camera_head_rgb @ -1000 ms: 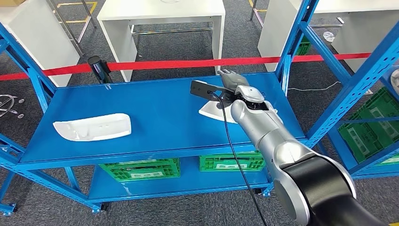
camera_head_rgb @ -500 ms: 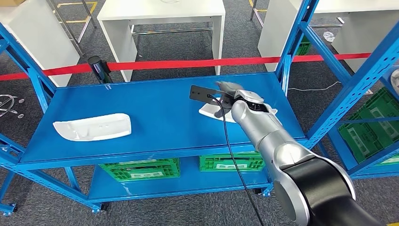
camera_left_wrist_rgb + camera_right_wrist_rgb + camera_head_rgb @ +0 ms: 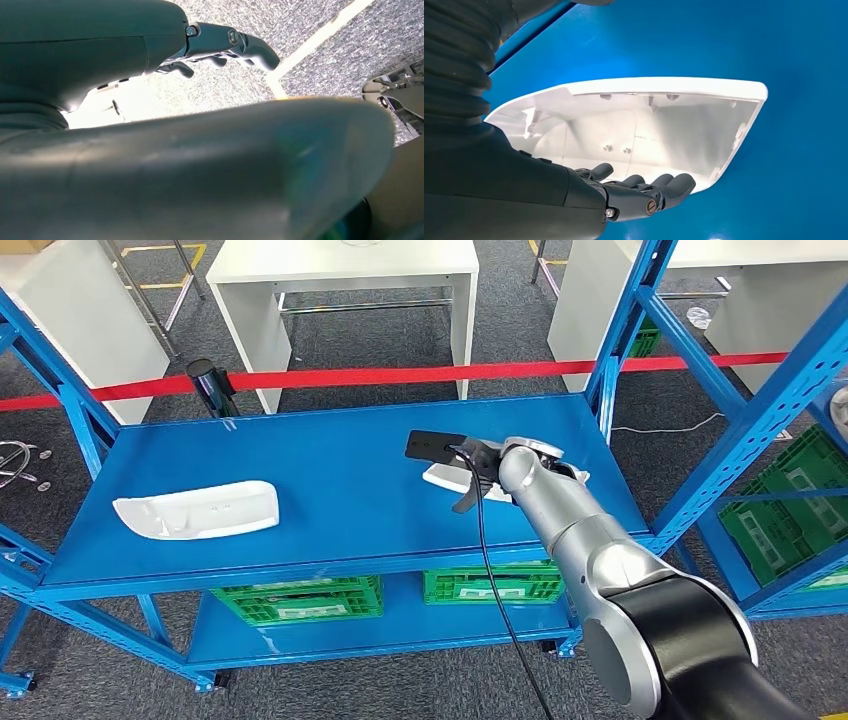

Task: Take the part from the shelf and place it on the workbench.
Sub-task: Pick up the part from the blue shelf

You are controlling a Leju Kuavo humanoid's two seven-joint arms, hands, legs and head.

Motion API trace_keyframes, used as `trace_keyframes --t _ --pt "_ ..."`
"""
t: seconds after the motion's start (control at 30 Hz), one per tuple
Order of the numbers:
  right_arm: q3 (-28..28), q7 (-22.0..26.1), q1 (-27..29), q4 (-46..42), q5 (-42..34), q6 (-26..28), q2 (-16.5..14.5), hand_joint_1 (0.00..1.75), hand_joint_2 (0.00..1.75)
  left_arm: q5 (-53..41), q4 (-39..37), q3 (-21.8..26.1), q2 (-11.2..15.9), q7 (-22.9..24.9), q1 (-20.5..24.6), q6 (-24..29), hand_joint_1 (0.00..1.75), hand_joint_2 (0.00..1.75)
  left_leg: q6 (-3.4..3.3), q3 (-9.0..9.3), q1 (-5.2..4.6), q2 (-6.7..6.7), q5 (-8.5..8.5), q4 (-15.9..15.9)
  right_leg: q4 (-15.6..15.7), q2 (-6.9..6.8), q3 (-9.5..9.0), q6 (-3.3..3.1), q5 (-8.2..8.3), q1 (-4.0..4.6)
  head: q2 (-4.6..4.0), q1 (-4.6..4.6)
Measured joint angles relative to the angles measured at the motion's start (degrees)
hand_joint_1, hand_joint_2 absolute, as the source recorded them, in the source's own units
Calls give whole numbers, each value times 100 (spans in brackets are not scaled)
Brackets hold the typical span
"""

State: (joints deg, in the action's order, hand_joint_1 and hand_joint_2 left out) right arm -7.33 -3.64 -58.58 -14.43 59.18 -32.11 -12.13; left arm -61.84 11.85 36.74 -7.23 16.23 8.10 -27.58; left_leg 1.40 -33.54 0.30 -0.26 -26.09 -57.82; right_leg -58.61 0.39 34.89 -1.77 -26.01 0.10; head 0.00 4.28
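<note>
The right hand [image 3: 472, 472], fingers [image 3: 664, 186] curled and holding nothing, reaches over the white part [image 3: 639, 130] at the shelf [image 3: 330, 490]'s 3 o'clock end; bare blue surface surrounds it.

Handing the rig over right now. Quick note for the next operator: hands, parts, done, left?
Right hand: down at the white part on the right side of the blue shelf, fingers curled at its rim; a closed grip is not confirmed.
Left hand: hanging over the carpet, holding nothing, fingers loosely curled.
Second white part: lies on the shelf's left side, untouched.
Done: reach to the part.
Left: secure the grip, lift, carry it to the workbench and set it down.
</note>
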Motion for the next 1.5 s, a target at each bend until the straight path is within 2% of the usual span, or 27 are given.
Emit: trace_keyframes --t 0.3,1.23,1.37,1.5 --pt "12 304 75 0 36 149 1 0 175 52 0 44 1 -77 -17 0 0 0 0 0 0 0 0 0 0 0 0 0 0 1 0 0" --pt "17 514 584 2 -117 388 330 0 175 65 0 275 73 -334 -224 0 0 0 2 0 0 0 -2 0 0 0 0 0 -1 0 0 0" --pt "33 482 666 2 -177 461 386 175 175 65 0 284 74 -376 -238 0 0 0 2 0 0 0 -3 0 1 0 0 0 -1 0 0 0" --pt "56 485 721 2 -223 516 438 175 175 66 0 293 74 -395 -242 0 0 0 2 0 0 0 -3 0 1 0 0 0 -1 0 0 0"
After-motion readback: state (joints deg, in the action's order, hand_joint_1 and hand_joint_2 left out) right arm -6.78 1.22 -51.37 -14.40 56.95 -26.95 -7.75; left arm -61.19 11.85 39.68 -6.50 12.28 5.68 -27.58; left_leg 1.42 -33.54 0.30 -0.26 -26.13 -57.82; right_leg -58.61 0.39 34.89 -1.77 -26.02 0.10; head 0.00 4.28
